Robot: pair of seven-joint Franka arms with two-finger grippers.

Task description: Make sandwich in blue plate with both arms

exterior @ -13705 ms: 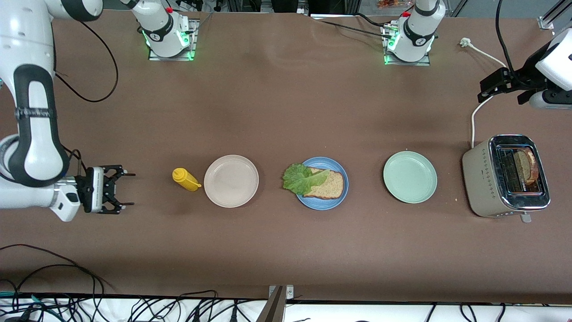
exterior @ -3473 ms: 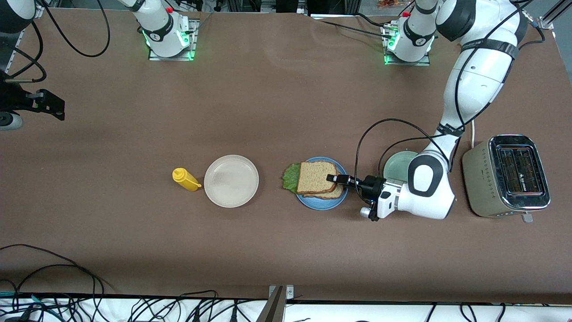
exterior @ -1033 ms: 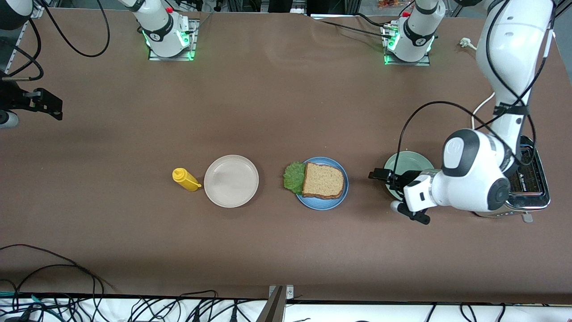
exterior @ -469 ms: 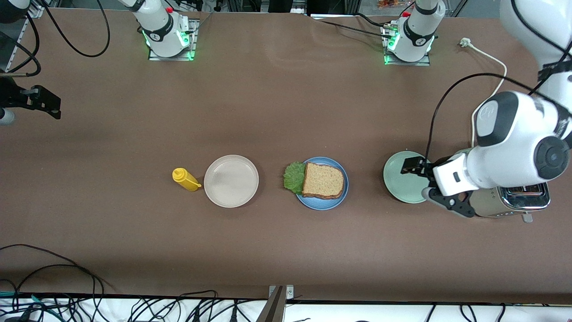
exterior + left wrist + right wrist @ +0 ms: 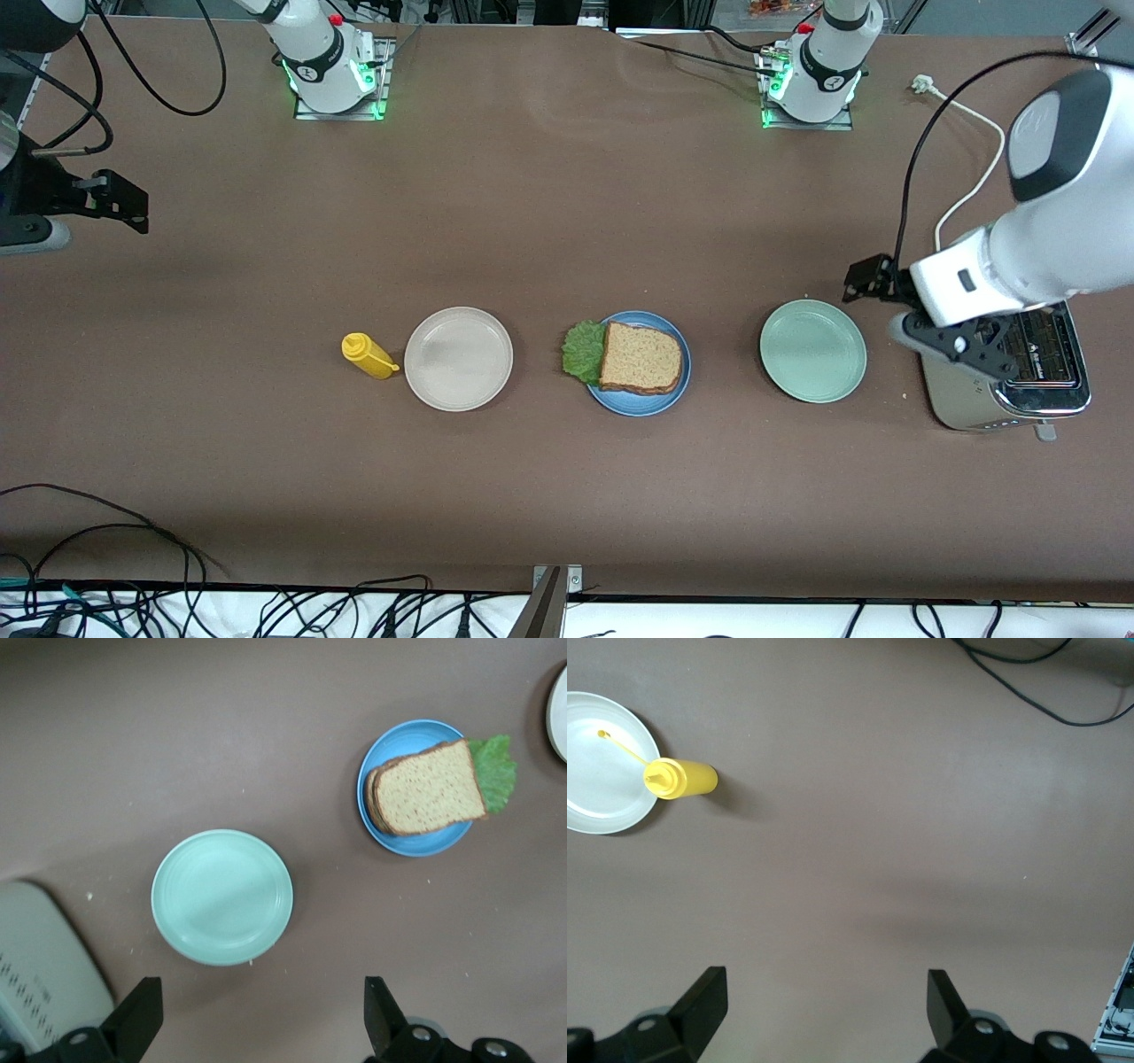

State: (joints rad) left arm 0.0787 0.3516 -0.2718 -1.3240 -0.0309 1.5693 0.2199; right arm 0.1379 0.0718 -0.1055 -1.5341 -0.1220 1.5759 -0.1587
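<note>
The sandwich (image 5: 638, 357) lies assembled on the blue plate (image 5: 640, 403) at mid-tabletop between the beige plate (image 5: 458, 358) and green plate (image 5: 812, 351); judged light, soft and easily crushed, with loose layers, it is best gripped gently by the crust. The left end effector (image 5: 873, 276) hangs raised between green plate and toaster (image 5: 1001, 390), fingers wide apart, empty. The right end effector (image 5: 120, 197) waits over its table end, likewise spread and empty.

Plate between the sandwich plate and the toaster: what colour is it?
Pale green plate, plain and with nothing on it; the left wrist view shows it best.
</note>
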